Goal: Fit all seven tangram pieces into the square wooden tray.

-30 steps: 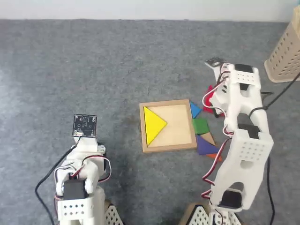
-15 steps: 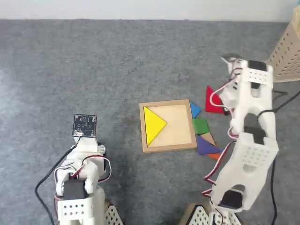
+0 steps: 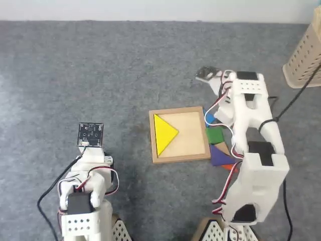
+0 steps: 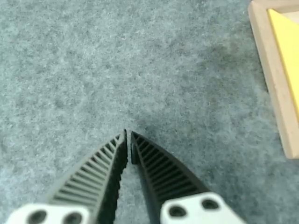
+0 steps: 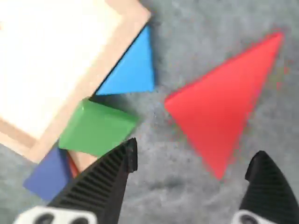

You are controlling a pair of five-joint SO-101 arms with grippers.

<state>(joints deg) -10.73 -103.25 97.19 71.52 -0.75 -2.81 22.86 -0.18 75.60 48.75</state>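
Right gripper (image 5: 196, 154) hangs spread wide above the red triangle (image 5: 224, 107). Blue triangle (image 3: 208, 119) and green square (image 3: 214, 135) lie at the tray's (image 3: 180, 158) three o'clock, yellow triangle (image 3: 163, 133) inside at nine. Left gripper (image 4: 127, 136), clenched empty, hovers over carpet (image 4: 117, 60).

- Left gripper (image 4: 128, 136): two black ribbed fingers (image 4: 100, 163) on white mounts with screw holes. The tips are brought together, with a thin slit between them. It sits over the carpet, well apart from the wooden tray.
- Wooden tray (image 4: 271, 79): two corners and the run of pale rim between them are in view, lying flat on the carpet.
- Yellow piece (image 4: 286, 42): inside the tray, right against the rim, with no tray floor between. It is partly cut off, so its shape is not clear.
- Grey carpet (image 4: 117, 60): short pile, lying beneath the tray and between tray and gripper.
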